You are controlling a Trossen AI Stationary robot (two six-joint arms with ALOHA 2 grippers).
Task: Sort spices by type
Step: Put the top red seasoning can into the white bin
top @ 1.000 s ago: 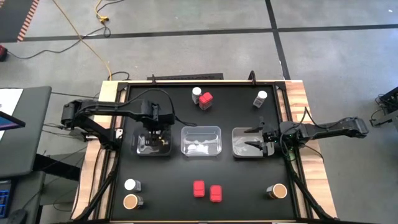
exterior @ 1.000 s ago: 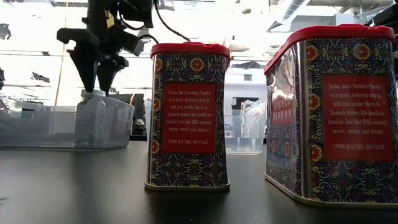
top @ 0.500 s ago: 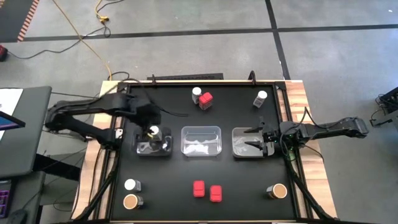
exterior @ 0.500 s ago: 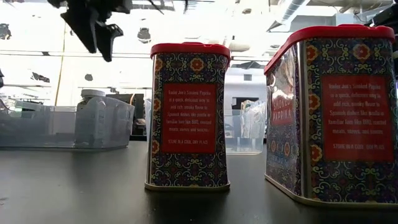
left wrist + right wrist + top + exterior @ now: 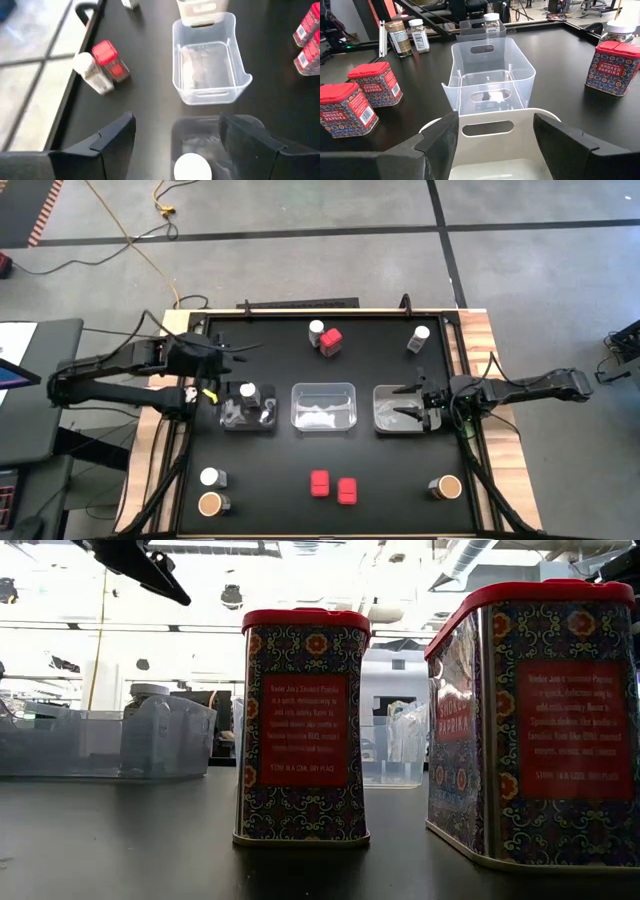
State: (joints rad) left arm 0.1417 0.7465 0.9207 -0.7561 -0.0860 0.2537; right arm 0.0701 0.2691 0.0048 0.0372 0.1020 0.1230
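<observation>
Black table [image 5: 290, 470] with wooden side rails, standing on a grey concrete floor; bright open room behind in the low view.

Trays: 3 plastic, in a row across the table's middle – clear left tray [image 5: 247, 418], clear centre tray [image 5: 323, 406], off-white right tray [image 5: 398, 410].

Red tins: 3. Two side by side at 6 o'clock [image 5: 320, 483] [image 5: 347, 491]; labels read "Trader Joe's Smoked Paprika". The third [image 5: 331, 341] stands at 12 o'clock, touching a white-capped jar [image 5: 316, 332].

White-capped jars: 4. One beside the tin at 12; one [image 5: 418, 338] at 1 o'clock; one [image 5: 212, 478] at 7 o'clock; one [image 5: 248, 395] upright inside the left tray.

Tan-topped jars: 2. One [image 5: 210, 503] at 7 o'clock, just beside the white-capped one; one [image 5: 447, 487] at 5 o'clock.

Left gripper [image 5: 177, 137]: at 9 o'clock, raised, beside the left tray; fingers apart, holding nothing.

Right gripper [image 5: 495, 135]: at 3 o'clock over the right tray's outer rim; fingers spread, empty.
</observation>
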